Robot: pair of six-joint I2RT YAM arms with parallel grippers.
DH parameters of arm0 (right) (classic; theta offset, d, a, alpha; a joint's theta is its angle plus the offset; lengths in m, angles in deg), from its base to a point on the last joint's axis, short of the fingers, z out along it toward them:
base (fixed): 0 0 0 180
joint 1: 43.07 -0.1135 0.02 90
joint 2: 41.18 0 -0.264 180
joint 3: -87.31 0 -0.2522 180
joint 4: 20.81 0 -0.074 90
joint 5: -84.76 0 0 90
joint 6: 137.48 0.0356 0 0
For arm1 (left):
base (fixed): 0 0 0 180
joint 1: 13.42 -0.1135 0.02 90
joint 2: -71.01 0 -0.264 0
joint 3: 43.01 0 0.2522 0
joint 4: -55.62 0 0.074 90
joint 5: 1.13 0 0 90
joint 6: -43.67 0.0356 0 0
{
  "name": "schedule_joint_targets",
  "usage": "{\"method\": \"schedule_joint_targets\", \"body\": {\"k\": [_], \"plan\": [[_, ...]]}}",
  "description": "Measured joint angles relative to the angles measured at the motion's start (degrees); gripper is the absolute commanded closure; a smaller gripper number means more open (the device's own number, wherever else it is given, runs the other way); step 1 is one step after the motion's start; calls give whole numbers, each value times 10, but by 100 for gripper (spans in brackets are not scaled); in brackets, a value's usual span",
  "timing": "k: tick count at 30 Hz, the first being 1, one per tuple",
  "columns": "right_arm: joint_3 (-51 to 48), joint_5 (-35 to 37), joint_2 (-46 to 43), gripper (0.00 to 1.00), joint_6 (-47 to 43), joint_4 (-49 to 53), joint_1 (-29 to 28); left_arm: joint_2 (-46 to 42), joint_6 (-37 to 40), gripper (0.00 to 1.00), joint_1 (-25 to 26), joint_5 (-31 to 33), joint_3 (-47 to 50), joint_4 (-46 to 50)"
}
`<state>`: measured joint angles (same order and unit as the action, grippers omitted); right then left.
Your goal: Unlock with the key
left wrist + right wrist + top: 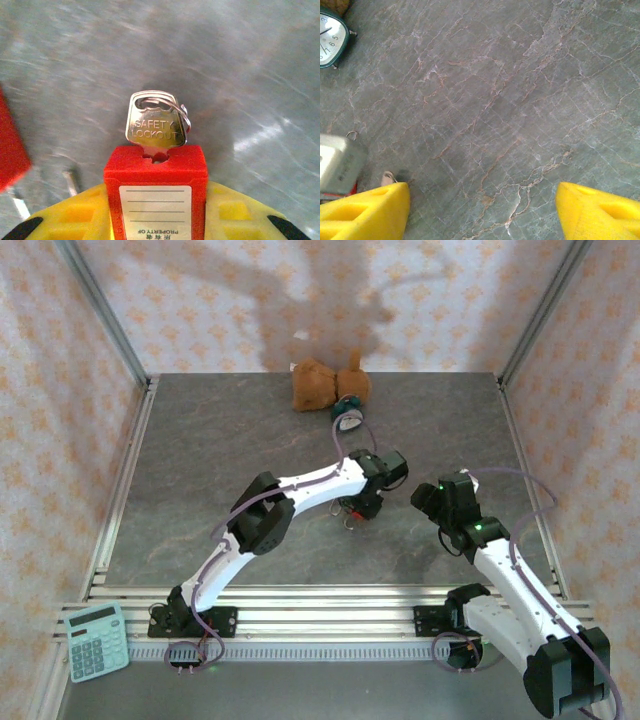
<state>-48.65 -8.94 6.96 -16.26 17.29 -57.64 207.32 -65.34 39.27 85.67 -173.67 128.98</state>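
A red padlock [156,172] with a white label stands between the yellow fingers [75,217] of my left gripper [156,215], which is shut on its body. The silver-coloured key [155,127], stamped SAFETY LOCKOUT and carrying a wire ring, sticks out of the keyhole in the padlock's end. From above, the left gripper [360,508] is at mid-table, with the red padlock [352,510] under it. My right gripper [432,498] hovers just to its right. In its wrist view the right gripper [482,212] is open over bare table, nothing between its yellow fingers [365,210].
A second red padlock [11,150] lies at the left edge of the left wrist view. A brown plush toy [325,385] and a small green clock [348,418] sit at the back. A calculator [97,640] rests on the near-left rail. Metal frame rails border the table.
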Motion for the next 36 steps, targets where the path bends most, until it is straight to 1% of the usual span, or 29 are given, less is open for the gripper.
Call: {"method": "schedule_joint_targets", "body": {"k": [3,5,10,13,19,25,29,33,36], "plan": [[0,7,-4,24,0,5,0,0,10,66,24,-13,2,-1],[0,11,-6,24,-2,8,0,0,14,60,36,-17,4,-2],[1,16,-9,24,-6,19,0,0,30,50,34,-26,2,11],[5,21,-16,24,-11,27,0,4,42,49,27,-39,-23,46],[13,27,-34,24,-14,34,0,30,63,50,11,-57,-82,92],[21,27,-42,23,-19,42,0,45,71,48,7,-71,-83,118],[24,27,-42,23,-19,44,0,46,74,49,8,-70,-83,131],[24,27,-45,23,-19,44,0,46,81,53,8,-64,-82,136],[24,27,-49,23,-19,45,0,48,82,60,8,-64,-82,132]]}}
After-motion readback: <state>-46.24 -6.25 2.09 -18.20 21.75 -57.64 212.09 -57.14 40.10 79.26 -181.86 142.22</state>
